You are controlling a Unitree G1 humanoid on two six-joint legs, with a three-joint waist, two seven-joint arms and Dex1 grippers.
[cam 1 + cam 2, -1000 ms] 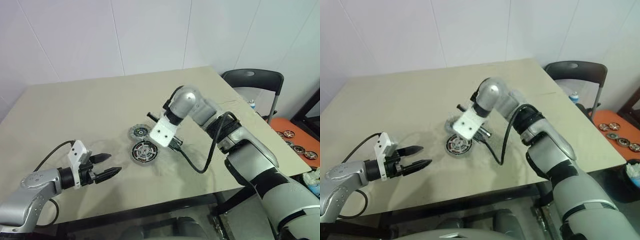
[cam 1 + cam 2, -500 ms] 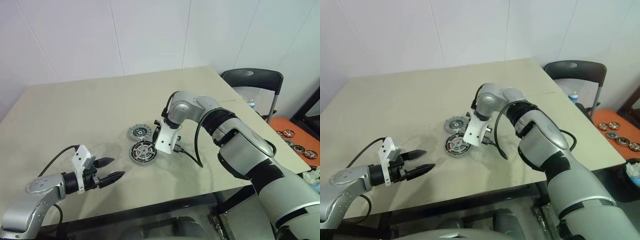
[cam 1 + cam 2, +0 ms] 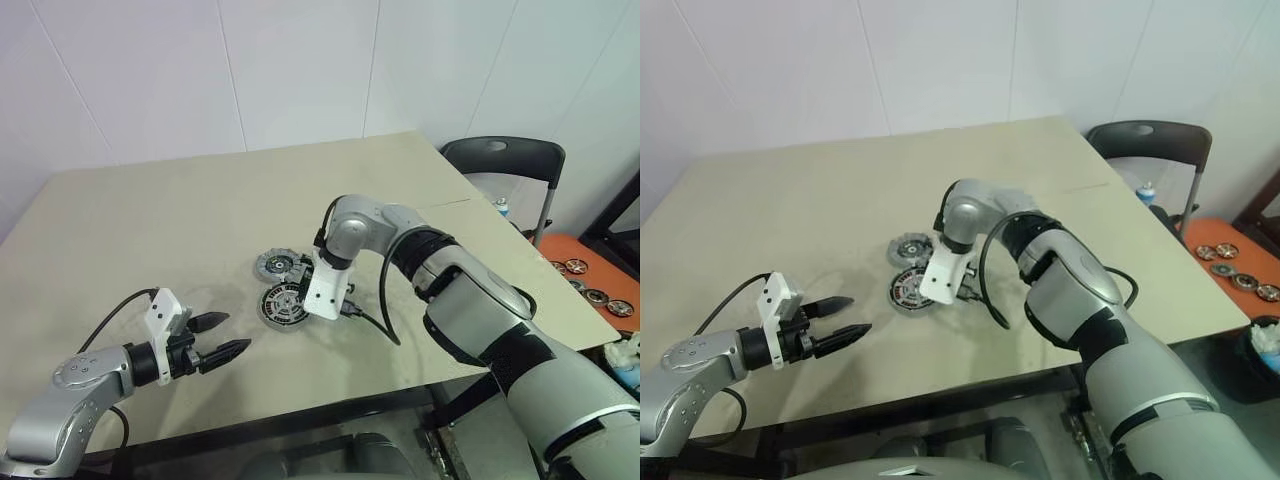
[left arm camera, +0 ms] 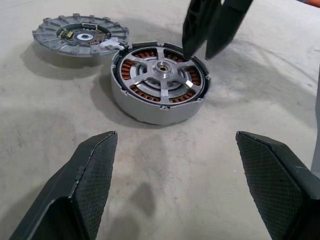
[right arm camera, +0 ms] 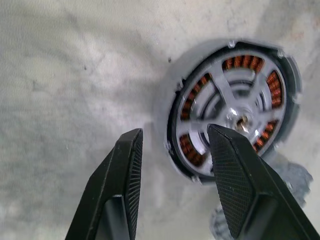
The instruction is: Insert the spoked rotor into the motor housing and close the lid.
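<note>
Since a second ago, my right gripper [image 5: 172, 150] has come down from above the parts to just over the motor housing [image 4: 159, 87], and its fingers, which were together then, now stand partly apart. From its wrist camera I see one fingertip [image 5: 220, 137] over the housing's spoked face and the other off the rim, over bare table [image 3: 150, 220]. From the left wrist camera those two black fingers hang close over the far edge of the housing; I cannot tell whether they touch it. Nothing is held between them.

The spoked rotor [image 4: 161, 76] already sits in the housing: pale spokes radiate from a central hub, with copper windings showing through the gaps between them, all inside the grey round shell. I take the housing as my landmark. It lies flat on the table, roughly at its middle.

The lid [image 4: 80, 35], a silver-grey ribbed disc with a dark centre, lies flat just beside the housing, on its far-left side as seen from the head camera, touching it or nearly so. It is not on the housing.

My left gripper [image 3: 220, 338] hovers above the table well to the near-left of the housing, pointing toward it, fingers spread wide and empty.

A dark chair [image 3: 505, 160] stands past the table's right edge, well away from the housing.
</note>
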